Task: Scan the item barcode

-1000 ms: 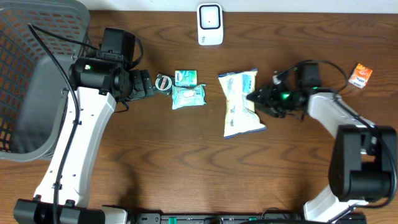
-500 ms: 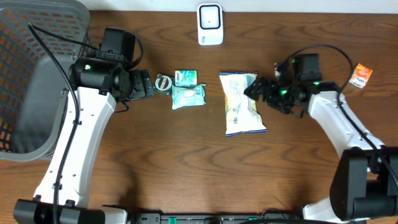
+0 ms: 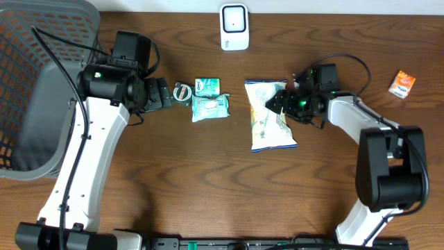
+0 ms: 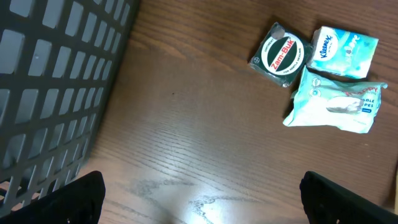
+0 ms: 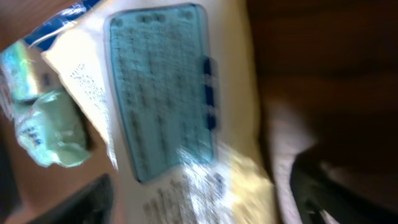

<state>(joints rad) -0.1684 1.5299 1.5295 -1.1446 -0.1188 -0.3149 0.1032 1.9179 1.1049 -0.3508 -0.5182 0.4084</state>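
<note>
The snack bag (image 3: 267,125) lies flat at mid-table, nearer than the white scanner (image 3: 234,28) at the far edge. The right gripper (image 3: 276,103) hangs over the bag's upper right edge with its 2 fingers spread apart and clamping nothing, while the bag's blue printed panel is blurred in the wrist view. The left gripper (image 3: 166,94) is spread wide and holds nothing, just left of a Zam-Buk tin (image 3: 183,92), a Kleenex pack (image 3: 207,85) and a wipes packet (image 3: 210,107), with a grey basket (image 3: 21,48) at the table's left end.
</note>
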